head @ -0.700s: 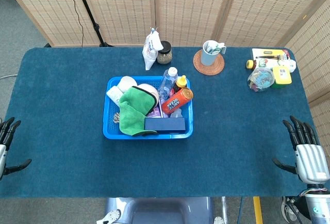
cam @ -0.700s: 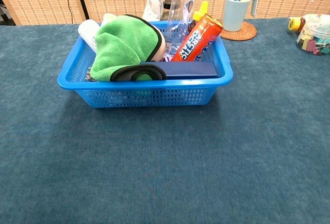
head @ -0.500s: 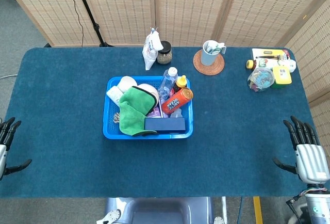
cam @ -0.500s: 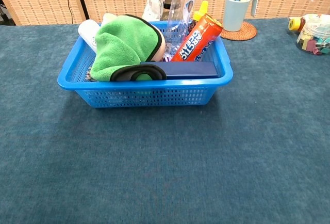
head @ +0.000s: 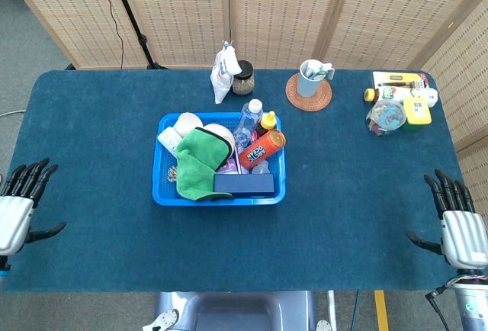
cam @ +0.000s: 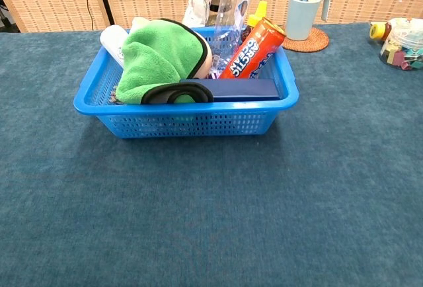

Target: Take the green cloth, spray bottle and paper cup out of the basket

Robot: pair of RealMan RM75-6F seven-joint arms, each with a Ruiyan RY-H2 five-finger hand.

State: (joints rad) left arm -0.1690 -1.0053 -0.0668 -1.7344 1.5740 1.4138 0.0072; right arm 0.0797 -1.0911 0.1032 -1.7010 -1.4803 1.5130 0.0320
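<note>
A blue basket stands at the middle of the table. The green cloth lies heaped in its left half, over a dark blue box. A white paper cup lies at the back left corner. A clear white-capped bottle, a yellow-topped bottle and an orange can lean at the back right. Which one is the spray bottle I cannot tell. My left hand and right hand hover open at the table's front corners, far from the basket.
Along the back edge are a white bag, a dark jar and a mug on a woven coaster. A cluster of small items sits at the back right. Woven screens close off the far side.
My left hand has risen and come inward over the table's left front edge. My right hand has slipped slightly down and to the right. The basket's contents are unmoved.
</note>
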